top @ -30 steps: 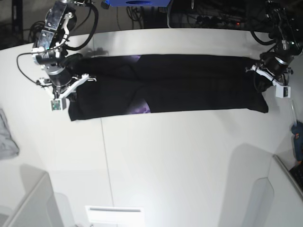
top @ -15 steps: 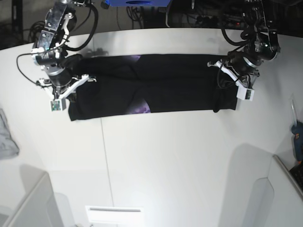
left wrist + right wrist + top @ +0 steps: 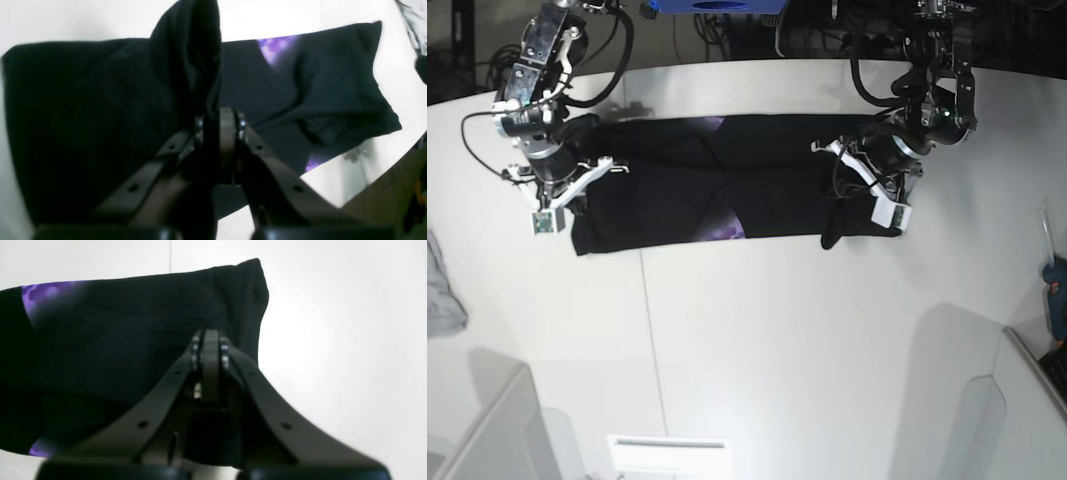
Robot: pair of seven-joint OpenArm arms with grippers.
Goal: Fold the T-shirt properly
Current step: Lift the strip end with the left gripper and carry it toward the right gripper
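The black T-shirt [image 3: 727,185] lies as a long folded strip across the far half of the white table [image 3: 777,340], with a purple print [image 3: 727,230] showing near its middle. My left gripper [image 3: 867,185] is shut on the shirt's right end and holds it raised and doubled back over the strip. In the left wrist view a ridge of black cloth [image 3: 196,60] rises from the shut left gripper [image 3: 218,116]. My right gripper [image 3: 567,185] hangs above the shirt's left end. In the right wrist view the right gripper [image 3: 208,343] is shut, no cloth showing between its tips, with the shirt [image 3: 133,323] under it.
A small grey cloth [image 3: 442,290] lies at the table's left edge. A blue-handled tool [image 3: 1055,295] sits at the right edge. White bin walls stand at the front left [image 3: 487,430] and front right [image 3: 1027,400]. Cables and a blue object [image 3: 717,5] lie behind the table.
My left gripper has carried the shirt's right end leftward along the strip, so the strip is now shorter. The right arm has not moved.
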